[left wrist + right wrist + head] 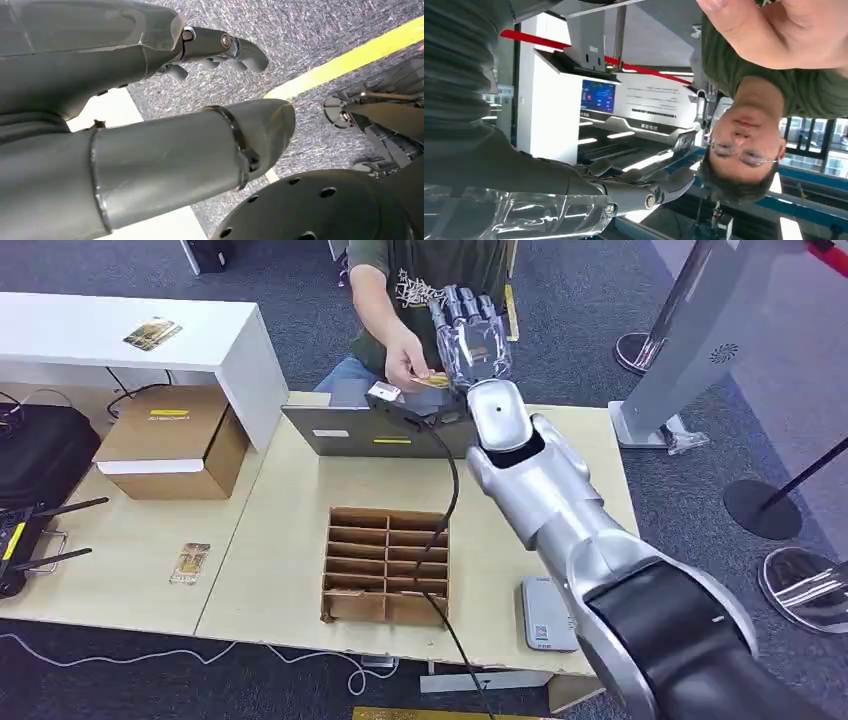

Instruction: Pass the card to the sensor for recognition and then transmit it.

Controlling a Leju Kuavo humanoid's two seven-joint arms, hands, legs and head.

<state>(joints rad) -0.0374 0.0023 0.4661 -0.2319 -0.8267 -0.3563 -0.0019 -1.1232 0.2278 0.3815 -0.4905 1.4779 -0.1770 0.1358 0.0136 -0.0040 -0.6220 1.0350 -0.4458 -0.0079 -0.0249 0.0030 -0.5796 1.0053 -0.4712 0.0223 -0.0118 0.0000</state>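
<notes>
A person's hand (408,358) pinches a yellowish card (433,380) just beyond the table's far edge. My right hand (470,335) is stretched out beside it, fingers straight and raised, close to the card's right end and holding nothing. In the right wrist view the right hand's fingers (644,187) lie extended and bare, with the person's hand (784,30) across from them. A small grey camera (384,393) with a black cable is mounted on my right wrist, just left of the card. My left hand (150,125) hangs over carpet with nothing in it, thumb and fingers apart.
A cardboard divider box (385,565) stands mid-table with the cable running over it. A grey laptop-like lid (370,430) lies behind it. Another card (189,562) lies on the table's left part, and one (152,334) on the white shelf. A brown carton (172,440) stands left, a white device (548,613) at the front right.
</notes>
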